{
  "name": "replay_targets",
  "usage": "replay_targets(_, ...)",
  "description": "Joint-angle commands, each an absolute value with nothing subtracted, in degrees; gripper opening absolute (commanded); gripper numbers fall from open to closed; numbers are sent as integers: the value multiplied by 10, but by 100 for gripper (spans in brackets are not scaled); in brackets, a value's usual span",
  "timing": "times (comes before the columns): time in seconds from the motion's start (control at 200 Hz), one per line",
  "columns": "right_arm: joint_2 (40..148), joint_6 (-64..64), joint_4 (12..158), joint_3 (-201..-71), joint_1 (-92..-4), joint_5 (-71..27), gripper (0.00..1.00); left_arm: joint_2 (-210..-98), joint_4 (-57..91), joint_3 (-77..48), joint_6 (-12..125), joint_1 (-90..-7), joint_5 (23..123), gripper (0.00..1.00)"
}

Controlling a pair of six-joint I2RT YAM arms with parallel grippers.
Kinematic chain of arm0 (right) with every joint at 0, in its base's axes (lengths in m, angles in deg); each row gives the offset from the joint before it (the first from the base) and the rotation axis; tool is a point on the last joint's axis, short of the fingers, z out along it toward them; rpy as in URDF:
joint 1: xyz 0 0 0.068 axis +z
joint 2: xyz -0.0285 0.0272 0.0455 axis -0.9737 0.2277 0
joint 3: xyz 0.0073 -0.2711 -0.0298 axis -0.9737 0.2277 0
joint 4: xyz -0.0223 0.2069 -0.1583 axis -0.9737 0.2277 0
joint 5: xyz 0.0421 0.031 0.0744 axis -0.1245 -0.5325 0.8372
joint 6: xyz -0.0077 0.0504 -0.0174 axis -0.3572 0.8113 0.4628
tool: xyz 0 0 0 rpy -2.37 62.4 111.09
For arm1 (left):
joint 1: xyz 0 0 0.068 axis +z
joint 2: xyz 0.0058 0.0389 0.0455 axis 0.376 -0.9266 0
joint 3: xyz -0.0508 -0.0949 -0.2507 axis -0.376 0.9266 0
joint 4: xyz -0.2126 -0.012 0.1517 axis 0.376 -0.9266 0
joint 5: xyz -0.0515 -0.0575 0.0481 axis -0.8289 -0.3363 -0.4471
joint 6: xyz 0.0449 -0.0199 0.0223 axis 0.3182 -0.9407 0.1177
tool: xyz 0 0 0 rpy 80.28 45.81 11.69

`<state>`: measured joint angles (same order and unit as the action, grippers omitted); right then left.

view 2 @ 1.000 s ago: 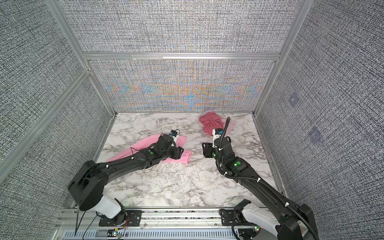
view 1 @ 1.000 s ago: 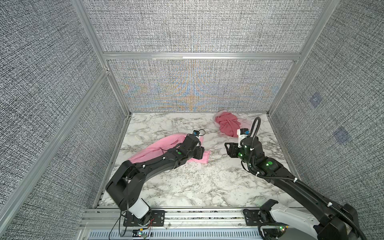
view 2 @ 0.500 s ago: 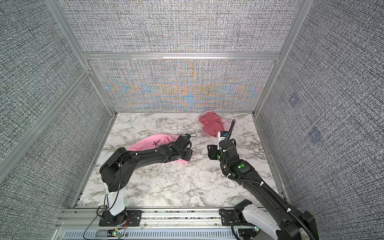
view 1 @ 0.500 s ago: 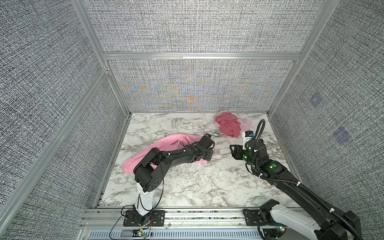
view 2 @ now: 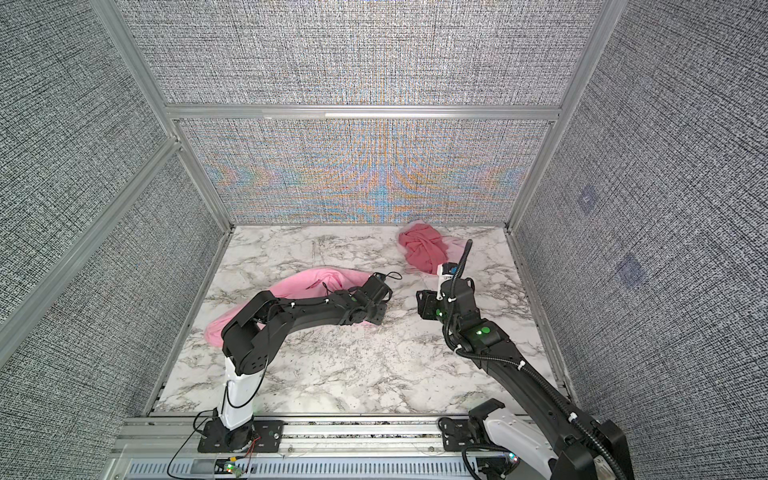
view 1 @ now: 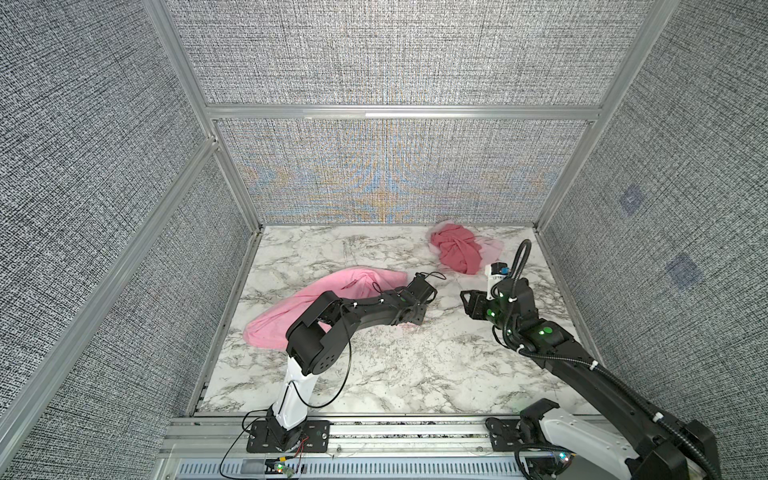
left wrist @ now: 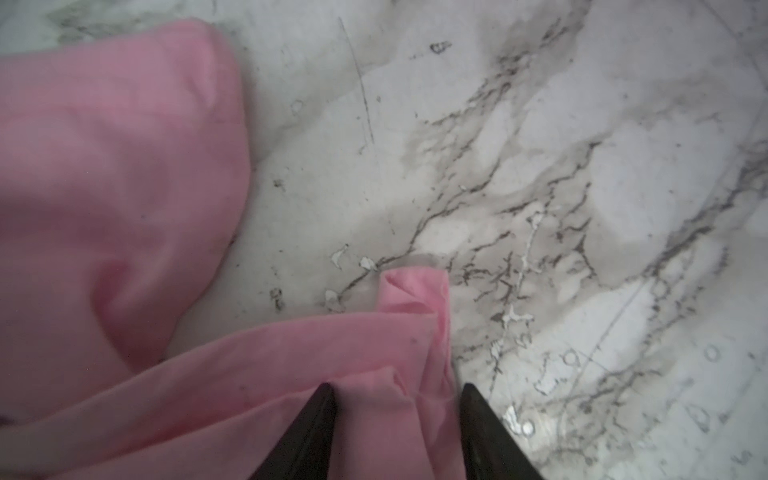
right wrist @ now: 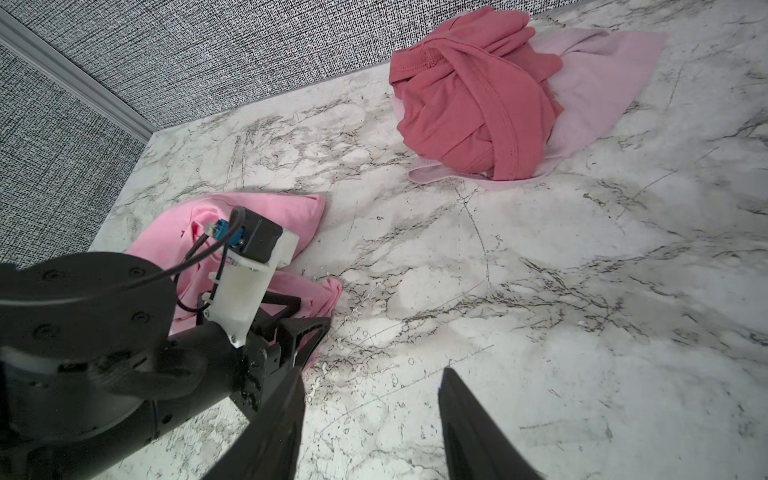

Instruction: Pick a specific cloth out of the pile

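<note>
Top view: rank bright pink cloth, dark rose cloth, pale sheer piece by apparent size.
1. bright pink cloth, largest even with the left arm covering part.
2. dark rose cloth.
3. pale sheer piece, mostly tucked under the rose cloth, so true size unsure.

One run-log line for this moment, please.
cloth: apart from pile | left gripper: around cloth edge, grip unclear | right gripper: open, empty

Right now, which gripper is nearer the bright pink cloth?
Left. The left gripper is at the edge of the cloth, fabric between its jaws; the right gripper hovers over bare marble, apart from it.
</note>
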<state>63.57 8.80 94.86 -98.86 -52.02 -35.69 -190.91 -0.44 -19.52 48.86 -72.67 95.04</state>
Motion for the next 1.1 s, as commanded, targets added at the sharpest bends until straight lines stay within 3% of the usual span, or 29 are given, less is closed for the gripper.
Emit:
replay_targets(0.0, 640, 90, 933, -993, -524, -347, 54, -1926, -57, -207, 472, -727, 982, 39)
replay_targets(0.17, 646, 92, 928, -995, -529, -344, 54, -1910, -59, -210, 470, -728, 997, 0)
replay_targets(0.57, 652, 102, 921, -1002, -533, -334, 54, -1732, -67, -208, 473, -711, 1077, 0)
replay_targets(1.096, 686, 106, 899, -1023, -534, -315, 54, -1394, -43, -2, 455, -542, 1122, 0)
